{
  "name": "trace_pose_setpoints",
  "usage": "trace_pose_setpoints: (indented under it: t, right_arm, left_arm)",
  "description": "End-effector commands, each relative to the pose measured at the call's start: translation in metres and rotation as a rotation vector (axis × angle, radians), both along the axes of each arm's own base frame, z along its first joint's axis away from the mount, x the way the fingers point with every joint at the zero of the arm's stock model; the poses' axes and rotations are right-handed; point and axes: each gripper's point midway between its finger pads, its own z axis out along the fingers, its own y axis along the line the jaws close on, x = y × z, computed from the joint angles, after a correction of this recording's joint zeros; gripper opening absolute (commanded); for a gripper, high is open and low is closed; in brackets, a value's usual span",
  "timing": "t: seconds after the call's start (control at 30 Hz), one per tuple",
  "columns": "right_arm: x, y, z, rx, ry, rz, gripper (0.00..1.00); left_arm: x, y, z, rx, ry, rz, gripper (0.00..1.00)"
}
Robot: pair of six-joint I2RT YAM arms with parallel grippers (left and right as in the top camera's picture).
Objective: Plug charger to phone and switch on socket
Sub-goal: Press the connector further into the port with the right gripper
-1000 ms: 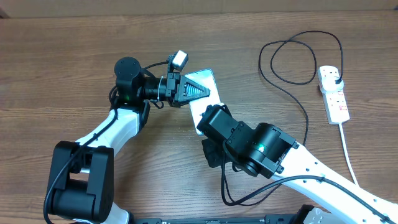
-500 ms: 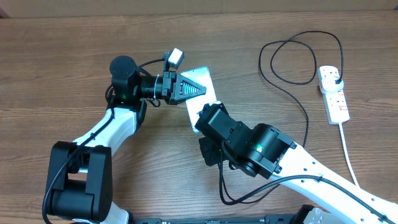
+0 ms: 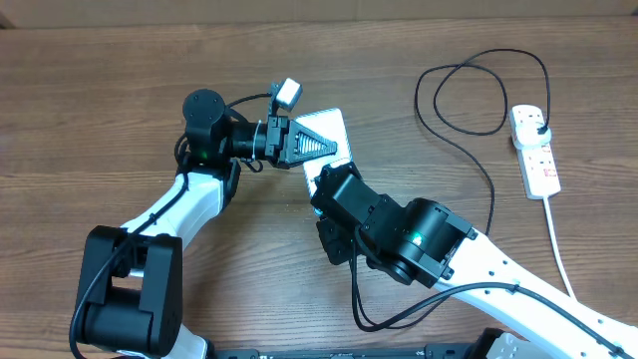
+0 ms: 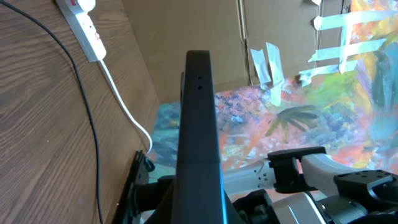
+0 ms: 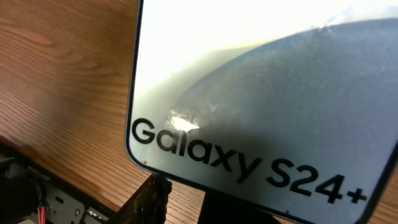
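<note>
Spreading under everything is a wooden table [image 3: 100, 100]. The white socket [image 3: 535, 152] lies at its far right edge, the charger [image 3: 488, 189] plugged into it and looping back toward the right arm [image 3: 419, 239]. The phone [image 3: 334, 128] is near the table's middle, its lit screen reading "Galaxy S24+". The left gripper [image 3: 332, 148] is clamped on the phone's edge. The right gripper [image 5: 186, 205] hovers close over the phone's lower end; its fingers are apart.

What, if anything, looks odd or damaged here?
The slim black-edged smartphone shows, on its lit screen, a small bright scuff-like patch above the word Galaxy; it may only be glare. Otherwise nothing stands out.
</note>
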Motion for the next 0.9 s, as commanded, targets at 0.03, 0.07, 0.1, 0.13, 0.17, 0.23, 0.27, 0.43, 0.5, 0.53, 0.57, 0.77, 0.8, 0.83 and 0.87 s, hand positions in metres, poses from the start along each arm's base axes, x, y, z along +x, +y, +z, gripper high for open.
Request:
trace_pose_setpoints:
  t: [0.03,0.07,0.1,0.13,0.17,0.23,0.27,0.43,0.5,0.53,0.57,0.77,0.8,0.83,0.87]
  right_arm:
    - [0.009,0.001,0.028,0.039,-0.073,-0.002,0.36]
    - [0.006,0.0,0.03,0.042,-0.068,0.002,0.38]
    - [0.003,-0.003,0.034,0.044,-0.063,0.005,0.44]
    - [0.001,-0.005,0.038,0.045,-0.065,0.005,0.49]
    - [-0.001,-0.009,0.043,0.046,-0.066,0.005,0.54]
    - [-0.006,-0.016,0.056,0.049,-0.069,0.004,0.62]
    - [-0.01,-0.021,0.064,0.05,-0.073,0.003,0.66]
    - [-0.024,-0.056,0.09,0.021,-0.11,-0.024,0.78]
    - [-0.03,-0.071,0.096,0.013,-0.127,-0.036,0.86]
    - [-0.033,-0.075,0.099,0.016,-0.132,-0.037,0.91]
    - [-0.035,-0.078,0.101,0.022,-0.136,-0.037,0.99]
    - [-0.036,-0.075,0.105,0.07,-0.132,-0.066,1.0]
    - [-0.035,-0.073,0.104,0.076,-0.125,-0.075,1.0]
    - [-0.033,-0.07,0.1,0.078,-0.114,-0.085,1.0]
    - [-0.032,-0.067,0.096,0.077,-0.103,-0.082,1.0]
  left_arm:
    - [-0.019,-0.01,0.001,-0.005,-0.044,-0.095,0.04]
    - [-0.018,-0.01,0.001,-0.006,-0.047,-0.091,0.04]
    - [-0.017,-0.01,0.001,-0.007,-0.055,-0.086,0.04]
    - [-0.017,-0.01,0.001,-0.01,-0.068,-0.083,0.04]
    - [-0.016,-0.01,0.001,-0.013,-0.086,-0.077,0.04]
    - [-0.015,-0.011,0.002,-0.019,-0.123,-0.071,0.04]
    - [-0.015,-0.011,0.002,-0.025,-0.157,-0.071,0.04]
    - [-0.016,-0.011,0.009,-0.049,-0.283,-0.07,0.04]
    - [-0.016,-0.01,0.013,-0.059,-0.33,-0.07,0.04]
    - [-0.017,-0.01,0.014,-0.062,-0.344,-0.069,0.04]
    - [-0.017,-0.01,0.015,-0.064,-0.357,-0.069,0.04]
    - [-0.006,-0.012,0.019,-0.06,-0.287,-0.005,0.04]
    - [-0.003,-0.012,0.019,-0.057,-0.255,0.013,0.04]
    - [0.0,-0.013,0.02,-0.055,-0.222,0.029,0.04]
    - [0.001,-0.013,0.02,-0.054,-0.196,0.038,0.04]
